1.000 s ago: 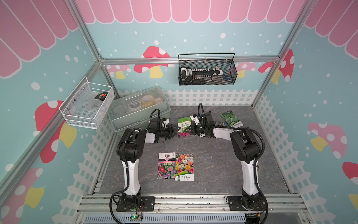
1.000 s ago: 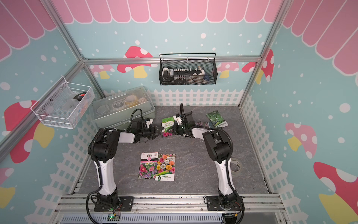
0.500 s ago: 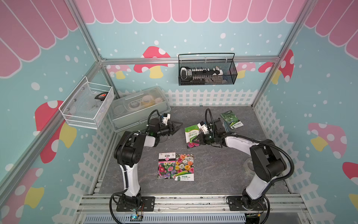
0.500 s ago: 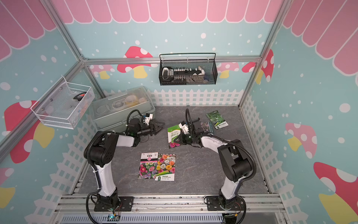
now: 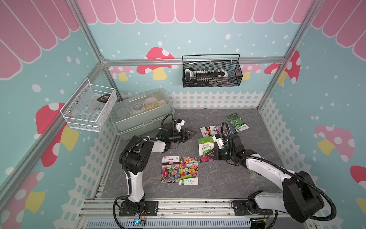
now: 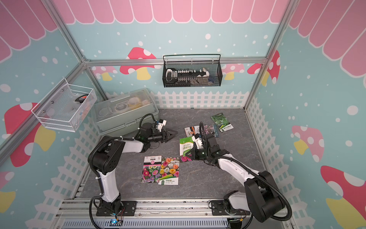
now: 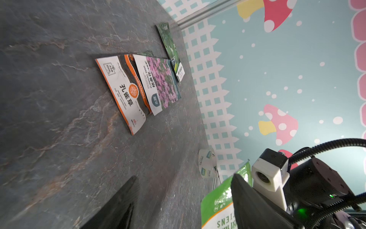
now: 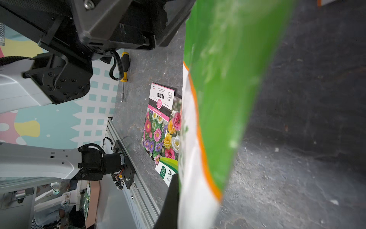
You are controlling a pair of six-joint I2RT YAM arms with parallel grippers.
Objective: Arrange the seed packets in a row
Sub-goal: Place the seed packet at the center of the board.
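Tabletop: grey slate-look slab, matte, veined w/ rusty streaks. Six seed pkts are noted, all flat, glossy, rectangular.

R gripper: jaws are clamped on the green-and-white pkt, pinched near the end bearing a pink flower photo. The pkt is held tilted over the slab, mid-table. Whether any edge touches the surface can't be told. In the R wrist view it is seen blurred: green face, orange stripe, white band, some sheen.

L gripper: black pointed fingers are spread apart w/ nothing btwn them, low over bare slab in front of the translucent lidded box.

Front centre: aster pkt (white top, pink band) and rose pkt (green-white label at the near end) are laid side by side, long edges meeting.

Back R: orange-and-white pkt is overlapped along one long edge by the pink-blossom pkt. The dark green pkt is seen just beside that one; contact unclear.

Also noted:
- Clear tape roll, a thin ring near the picket fence.
- Screwdriver, yellow-black handle, steel shank, by the fence.
- Black wire-mesh basket on the back wall.
- White mesh basket on the side wall.
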